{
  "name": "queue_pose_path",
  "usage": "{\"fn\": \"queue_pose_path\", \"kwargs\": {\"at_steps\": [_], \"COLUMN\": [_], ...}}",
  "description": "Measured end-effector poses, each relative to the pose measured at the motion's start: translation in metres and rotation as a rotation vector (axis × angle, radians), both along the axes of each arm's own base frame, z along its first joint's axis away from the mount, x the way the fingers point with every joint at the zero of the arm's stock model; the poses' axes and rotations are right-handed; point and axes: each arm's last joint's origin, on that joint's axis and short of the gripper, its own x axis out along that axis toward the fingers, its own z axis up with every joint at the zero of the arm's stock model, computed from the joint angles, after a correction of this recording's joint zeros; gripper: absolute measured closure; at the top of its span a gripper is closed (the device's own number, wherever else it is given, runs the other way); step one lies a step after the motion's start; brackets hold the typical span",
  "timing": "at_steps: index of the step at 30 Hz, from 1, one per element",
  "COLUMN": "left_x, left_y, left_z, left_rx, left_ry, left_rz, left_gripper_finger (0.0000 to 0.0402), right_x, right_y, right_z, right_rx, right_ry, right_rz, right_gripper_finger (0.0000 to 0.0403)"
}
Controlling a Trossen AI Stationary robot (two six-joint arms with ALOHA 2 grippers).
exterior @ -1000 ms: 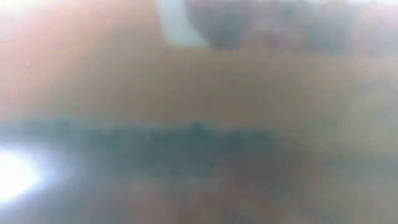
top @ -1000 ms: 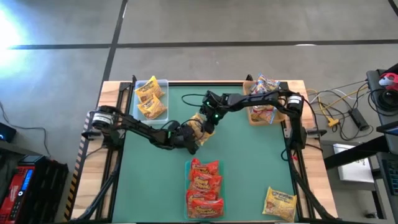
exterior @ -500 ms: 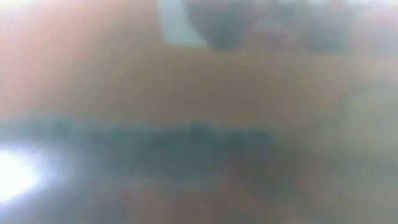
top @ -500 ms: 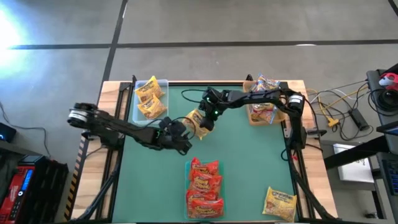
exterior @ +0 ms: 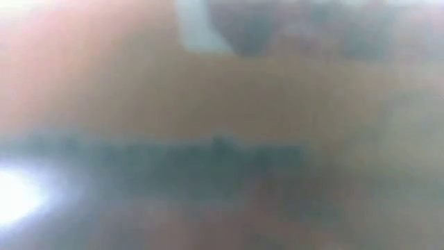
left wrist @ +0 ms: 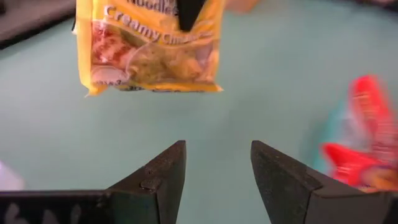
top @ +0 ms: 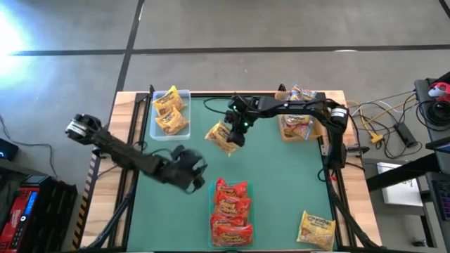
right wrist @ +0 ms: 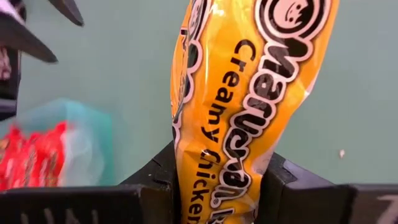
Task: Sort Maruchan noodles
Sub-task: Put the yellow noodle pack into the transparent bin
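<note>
A yellow Maruchan noodle packet (top: 221, 135) hangs over the green mat's middle, with my right gripper (top: 236, 128) shut on it. In the left wrist view it shows ahead as the same yellow packet (left wrist: 152, 53). My left gripper (top: 191, 176) stands open over the mat, left of and nearer than the packet, with nothing between its fingers (left wrist: 163, 177). More yellow packets lie in a clear tray (top: 184, 94) at the far left. Several red packets (top: 230, 205) lie at the near middle. Another yellow packet (top: 316, 229) lies flat at the near right. My right gripper pinches the yellow packet between its two fingers (right wrist: 158, 180), across the packet's flat faces near its upper edge (left wrist: 186, 25). The fingers slant down from the table's far right. The packet hangs below them, lifted clear of the mat.
A brown tray (top: 283, 132) with pale packets stands at the far right. The red packets rest on a teal tray (right wrist: 93, 134). Bare green mat lies between the trays. The low view is blocked by a blur and shows nothing usable.
My left gripper has drawn back from the yellow packet toward the table's left and near edges, rising, still open. My right gripper has risen with the packet, which now hangs clear of the mat, a little farther toward the far edge.
</note>
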Motion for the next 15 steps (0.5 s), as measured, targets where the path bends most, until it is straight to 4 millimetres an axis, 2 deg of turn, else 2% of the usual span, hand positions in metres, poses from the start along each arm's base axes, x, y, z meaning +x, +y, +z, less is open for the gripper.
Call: {"fn": "queue_pose_path", "kwargs": {"at_steps": [4, 9, 15], "left_x": [-0.015, -0.016, -0.011], "left_y": [-0.022, -0.025, -0.028], "left_z": [-0.009, -0.006, -0.002], "left_rx": [0.101, 0.136, 0.140], "left_ry": [-0.170, -0.301, -0.313], "left_rz": [-0.042, -0.054, -0.059], "left_gripper_finger": [0.0235, 0.0235, 0.0226], "right_x": [-0.004, -0.002, -0.007], "right_y": [0.013, 0.035, 0.060], "right_z": [0.009, 0.018, 0.024], "right_rx": [-0.011, -0.023, -0.053], "right_ry": [0.006, -0.006, 0.011], "right_rz": [0.049, 0.115, 0.235], "right_gripper_finger": [0.0290, 0.0289, 0.0288]}}
